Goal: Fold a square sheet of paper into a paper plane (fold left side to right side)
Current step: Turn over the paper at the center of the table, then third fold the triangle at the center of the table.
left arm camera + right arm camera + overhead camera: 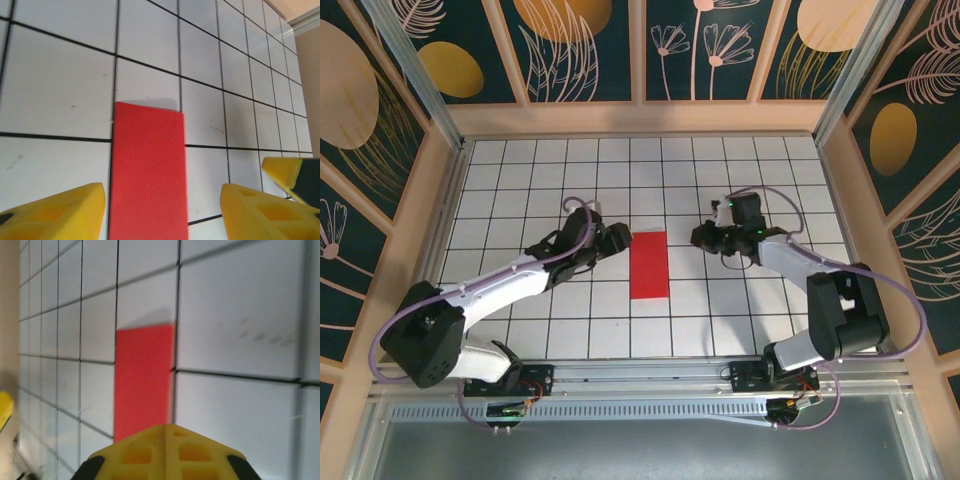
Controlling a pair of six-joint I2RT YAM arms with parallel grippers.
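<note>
Left gripper (pixel 618 240) hangs released, right gripper (pixel 704 238) clenched empty, either side of the square sheet of paper (pixel 649 265), folded narrow on the tabletop (pixel 720 320); I'd press the crease flat next.

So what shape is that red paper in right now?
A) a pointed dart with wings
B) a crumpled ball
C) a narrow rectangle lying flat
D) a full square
C: the red paper lies flat on the grid, clearly longer than it is wide, with four square corners and no point.
</note>
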